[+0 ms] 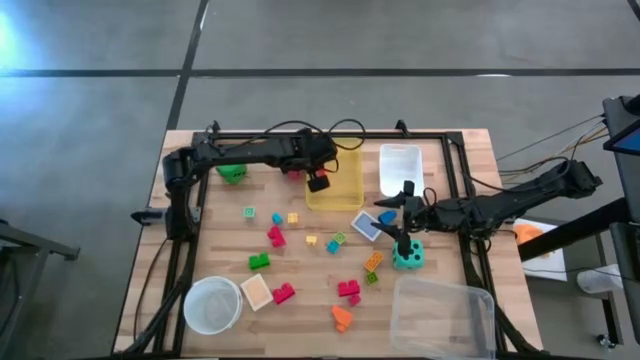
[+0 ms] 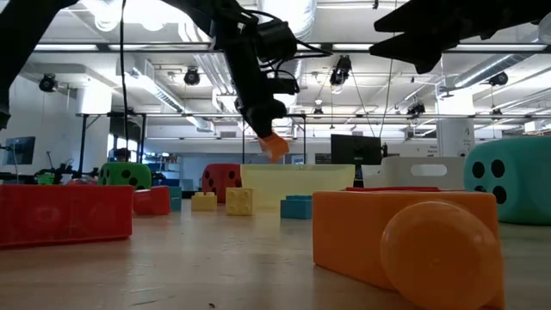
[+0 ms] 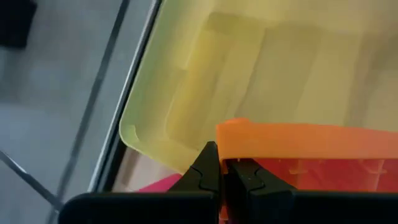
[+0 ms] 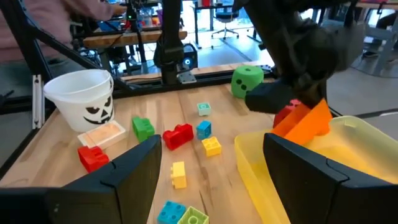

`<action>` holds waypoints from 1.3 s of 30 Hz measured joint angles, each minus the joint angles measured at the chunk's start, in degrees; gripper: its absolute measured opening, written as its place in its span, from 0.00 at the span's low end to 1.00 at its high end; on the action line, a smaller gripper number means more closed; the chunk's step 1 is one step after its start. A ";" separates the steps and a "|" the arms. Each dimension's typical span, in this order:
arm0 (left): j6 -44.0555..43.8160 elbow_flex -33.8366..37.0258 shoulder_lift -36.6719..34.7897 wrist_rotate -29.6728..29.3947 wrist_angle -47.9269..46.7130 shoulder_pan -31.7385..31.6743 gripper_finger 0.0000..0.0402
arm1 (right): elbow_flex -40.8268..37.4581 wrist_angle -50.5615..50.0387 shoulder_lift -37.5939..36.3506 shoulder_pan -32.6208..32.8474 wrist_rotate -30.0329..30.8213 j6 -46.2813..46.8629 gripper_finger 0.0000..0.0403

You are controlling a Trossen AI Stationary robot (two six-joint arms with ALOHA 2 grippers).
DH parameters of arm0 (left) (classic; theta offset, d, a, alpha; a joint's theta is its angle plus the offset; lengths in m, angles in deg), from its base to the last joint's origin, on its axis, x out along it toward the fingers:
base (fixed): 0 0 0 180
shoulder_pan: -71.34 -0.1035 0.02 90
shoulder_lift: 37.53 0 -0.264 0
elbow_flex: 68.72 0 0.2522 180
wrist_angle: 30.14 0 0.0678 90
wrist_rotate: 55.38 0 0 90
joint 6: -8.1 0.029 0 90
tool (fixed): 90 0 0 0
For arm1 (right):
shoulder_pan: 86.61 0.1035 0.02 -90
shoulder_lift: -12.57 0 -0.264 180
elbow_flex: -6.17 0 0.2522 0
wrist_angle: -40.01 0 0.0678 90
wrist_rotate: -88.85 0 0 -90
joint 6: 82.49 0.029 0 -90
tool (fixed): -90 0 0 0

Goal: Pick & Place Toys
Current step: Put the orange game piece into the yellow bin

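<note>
Far left on the desk [image 1: 200, 240]: a green die [image 1: 232, 172], untouched beside the left arm's base. Next along, the left claw [image 2: 274, 142], fingers pinched together on an orange block [image 4: 305, 122], holding it in the air over the near-left corner of the yellow bin [image 1: 336, 180]. Best done by carrying the block further inward, over bare bin floor and clear of the rim, then lowering before parting the fingers, so no bounce out and no catch on the wall. Centre of the desk: loose blocks in red, green, yellow and blue, well apart from the bin, plus a round white bowl [image 1: 212, 304] near the front-left corner. Further right, the right claw [image 1: 406, 238], fingers apart and holding nothing, waiting high above the desk, beside a white bin [image 1: 400, 168]. Front right: 1 clear bin [image 1: 442, 316].
</note>
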State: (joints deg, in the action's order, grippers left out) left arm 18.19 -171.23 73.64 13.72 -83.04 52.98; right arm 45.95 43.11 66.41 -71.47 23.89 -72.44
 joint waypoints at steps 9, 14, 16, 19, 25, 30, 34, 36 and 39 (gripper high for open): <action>4.94 -0.17 3.43 1.97 1.24 1.09 0.00 | 0.11 -0.07 0.00 0.00 0.00 -1.21 0.69; 6.32 -0.14 4.43 4.00 1.75 1.15 0.00 | 0.11 -0.48 0.03 0.00 0.00 -1.05 0.69; 6.69 -0.09 4.96 4.05 1.61 1.15 0.00 | 0.10 -0.46 0.24 0.00 0.00 -0.79 0.69; 6.81 0.02 5.11 4.16 1.55 1.13 0.00 | 0.08 -0.44 0.31 0.00 0.00 -0.38 0.69; 8.11 0.07 6.42 4.58 0.63 1.24 0.00 | 0.08 -0.46 0.31 0.00 0.00 -0.49 0.69; 8.15 0.07 8.02 4.67 -0.70 1.39 0.00 | 0.04 -0.50 0.33 0.00 0.00 -0.58 0.69; 8.15 0.07 8.16 4.67 -0.49 1.41 0.00 | 0.02 -0.66 0.33 0.00 0.00 -0.58 0.69; 8.15 0.07 8.16 4.67 -0.54 1.41 0.00 | 0.02 -0.83 0.33 0.00 0.00 -0.58 0.69; 8.13 0.07 8.16 4.67 -0.77 1.41 0.00 | 0.02 -0.87 0.33 0.00 0.00 -0.60 0.69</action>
State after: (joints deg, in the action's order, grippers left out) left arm 26.32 -171.16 81.80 18.39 -83.81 54.39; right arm 45.97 42.24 66.74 -71.47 23.89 -73.04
